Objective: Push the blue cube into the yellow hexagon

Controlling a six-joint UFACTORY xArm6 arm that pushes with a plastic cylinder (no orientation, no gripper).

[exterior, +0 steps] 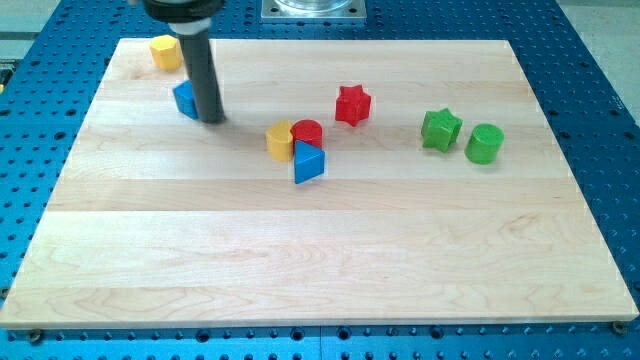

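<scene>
Blue cube [185, 99] is sitting at my tip [212, 119], left side; no pincer here. Off-centre contact risking it spinning past yellow hexagon [165, 51].

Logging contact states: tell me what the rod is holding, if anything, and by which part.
Nothing is held. My tip stands on the board against the right side of the blue cube, below and right of the yellow hexagon.

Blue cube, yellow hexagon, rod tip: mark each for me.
blue cube [184, 98]: camera view, its visible left face.
yellow hexagon [165, 51]: camera view, its top face.
my tip [211, 119]: camera view, rod's lowest end.
</scene>
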